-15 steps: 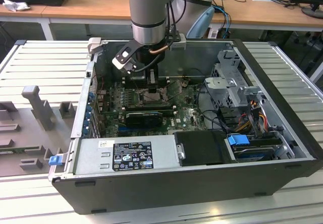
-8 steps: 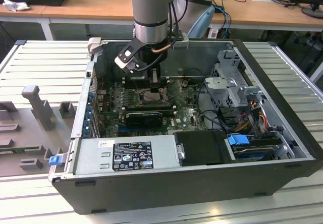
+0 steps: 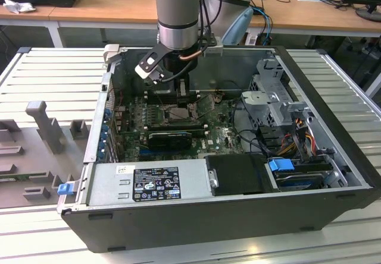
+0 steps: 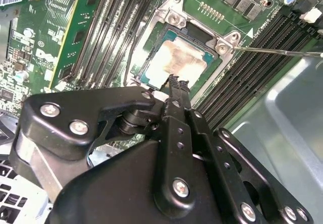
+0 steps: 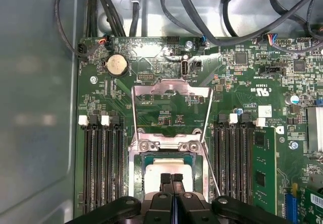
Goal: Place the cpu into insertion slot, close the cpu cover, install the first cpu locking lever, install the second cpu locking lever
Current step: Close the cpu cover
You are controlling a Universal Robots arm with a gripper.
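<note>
The cpu (image 4: 176, 62), a pale silvery square chip, lies in the insertion slot (image 4: 198, 32) on the green motherboard; in the first wrist view the cpu (image 5: 169, 166) sits just beyond my fingertips. My gripper (image 5: 171, 179) is shut, its black fingers pressed together right over the chip's near edge, with nothing between them. Seen side-on, the gripper (image 4: 174, 81) ends at the chip's edge. The cpu cover (image 5: 171, 89) stands swung open, away from the slot. A thin locking lever (image 5: 211, 148) rises free beside the slot. In the exterior view the gripper (image 3: 181, 100) hangs inside the open case.
Black memory slots (image 5: 101, 163) flank the socket on both sides, with a green card (image 5: 265, 168) beyond one bank. Black cables (image 5: 202, 12) loop over the board's far edge. The grey case wall (image 4: 282, 133) is close. A power supply (image 3: 143, 184) and drive cage (image 3: 274, 97) fill the case.
</note>
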